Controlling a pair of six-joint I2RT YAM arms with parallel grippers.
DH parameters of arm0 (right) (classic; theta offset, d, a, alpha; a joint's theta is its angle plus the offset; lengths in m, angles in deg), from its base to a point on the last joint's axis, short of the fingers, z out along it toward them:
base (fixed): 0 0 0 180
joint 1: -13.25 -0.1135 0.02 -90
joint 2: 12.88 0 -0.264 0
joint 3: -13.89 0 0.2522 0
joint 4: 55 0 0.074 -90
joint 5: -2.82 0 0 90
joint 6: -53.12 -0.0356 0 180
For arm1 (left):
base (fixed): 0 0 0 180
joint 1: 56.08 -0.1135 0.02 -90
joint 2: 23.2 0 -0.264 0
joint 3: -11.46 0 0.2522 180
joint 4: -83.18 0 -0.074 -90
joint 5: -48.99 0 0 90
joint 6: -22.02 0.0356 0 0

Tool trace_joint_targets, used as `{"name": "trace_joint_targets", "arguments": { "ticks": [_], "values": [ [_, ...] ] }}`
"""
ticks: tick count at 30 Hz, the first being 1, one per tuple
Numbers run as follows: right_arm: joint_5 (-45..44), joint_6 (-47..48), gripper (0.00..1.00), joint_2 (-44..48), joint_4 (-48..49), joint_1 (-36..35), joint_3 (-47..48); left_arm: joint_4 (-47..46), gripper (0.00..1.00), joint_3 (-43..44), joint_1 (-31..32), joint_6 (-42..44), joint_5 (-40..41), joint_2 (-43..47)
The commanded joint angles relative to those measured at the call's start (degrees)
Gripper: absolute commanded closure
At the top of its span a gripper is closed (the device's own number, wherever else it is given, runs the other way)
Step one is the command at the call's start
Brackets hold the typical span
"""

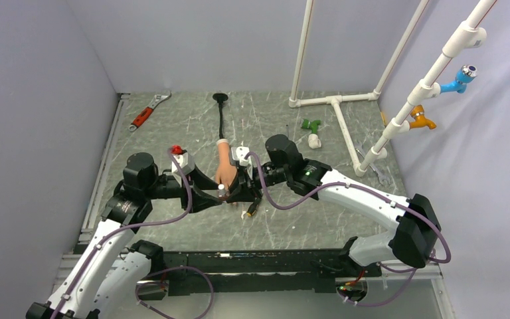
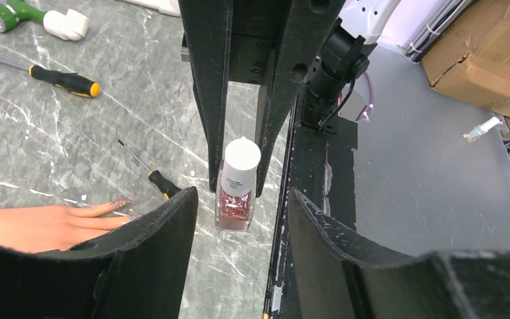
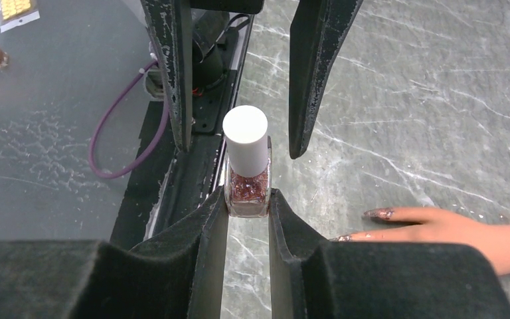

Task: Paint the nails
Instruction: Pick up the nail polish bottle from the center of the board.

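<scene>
Looking through the right wrist camera, I see my right gripper clamped tight on the glass body of the polish bottle, one finger pressed against each side. The bottle stands upright, red glitter showing through the glass, well above the grey marbled table; its base does not touch. My left gripper comes in from the opposite side with its fingers spread on either side of the white cap, a gap showing on both sides, so it grips nothing. The rubber hand lies flat on the table well below the bottle, its fingertips pointing toward the two grippers. The nails sit apart from the bottle (the two I can see clearly look speckled with glitter). From the left wrist camera, a small screwdriver lies just past those fingertips, and a larger one with a black and orange handle lies farther off.
</scene>
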Motion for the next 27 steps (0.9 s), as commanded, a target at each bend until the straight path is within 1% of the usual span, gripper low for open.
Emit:
{"name": "trace_joint_targets", "arguments": {
  "ticks": [1, 10, 12, 19, 27],
  "values": [
    [1.0, 1.5, 1.0, 1.2, 1.6, -0.3, 2.4, 0.1, 0.43, 0.6, 0.4, 0.9, 0.4, -0.8],
    [1.8, 1.7, 1.0, 1.1, 1.7, -0.3, 2.3, 1.1, 0.42, 0.6, 2.1, 1.0, 2.4, -1.1],
    [2.2, 1.5, 1.0, 1.4, 2.0, -0.2, 2.3, 1.3, 0.42, 0.7, 2.4, 2.9, 2.8, -1.4],
    [3.2, 1.2, 1.0, 2.0, 2.7, -0.3, 2.2, 3.0, 0.42, 1.2, 3.8, 4.5, 4.9, -1.4],
    [4.7, 0.4, 1.0, 2.4, 3.5, -0.4, 1.8, 3.5, 0.57, 1.1, 4.3, 4.9, 7.1, -0.5]
  ]
}}
